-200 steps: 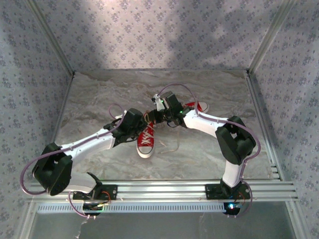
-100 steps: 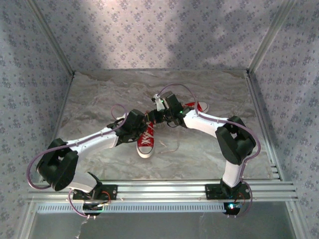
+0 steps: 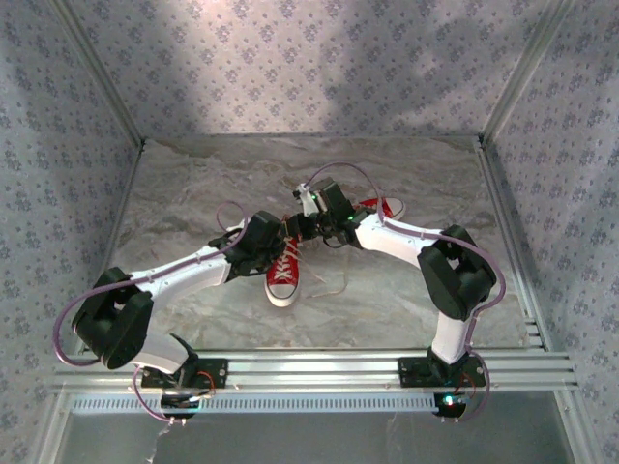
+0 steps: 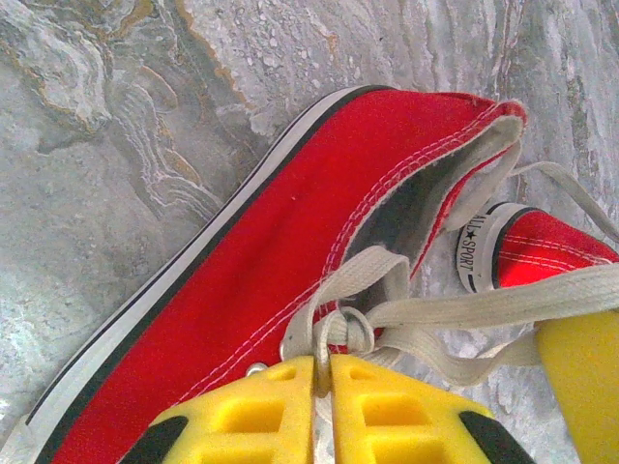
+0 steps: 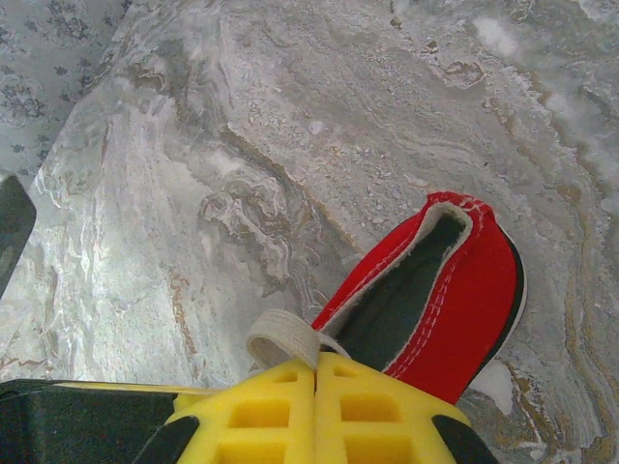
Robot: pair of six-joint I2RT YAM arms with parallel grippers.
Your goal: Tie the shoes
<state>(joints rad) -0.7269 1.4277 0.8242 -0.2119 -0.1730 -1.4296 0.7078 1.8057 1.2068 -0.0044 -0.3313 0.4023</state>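
The red shoe (image 4: 242,280), lying just ahead of both pincers, is being held by its white lace (image 4: 484,309), pinched at the crossing by the left pincer (image 4: 322,372) and at a loop (image 5: 280,338) by the right pincer (image 5: 316,369), so slippage or shoe-dragging is probably being risked by uneven pulling.

Shoes (image 3: 283,269) were red canvas with white stitching, white rubber soles edged by a thin black stripe, white toe caps and dark grey lining. Laces (image 4: 464,307) were off-white. Heel patch (image 4: 475,255) was white with black lettering. Counter (image 3: 193,193) was grey with a swirly marble pattern and tan-brown veins. Walls (image 3: 290,68) were pale blue-grey with a small repeating floral print. Left hand (image 4: 322,406) and right hand (image 5: 316,406) had yellow fingers with black patches at the base. Arms (image 3: 179,275) had white shells and black joints. Cables (image 3: 58,333) were lilac. Rails (image 3: 319,362) were plain silver.
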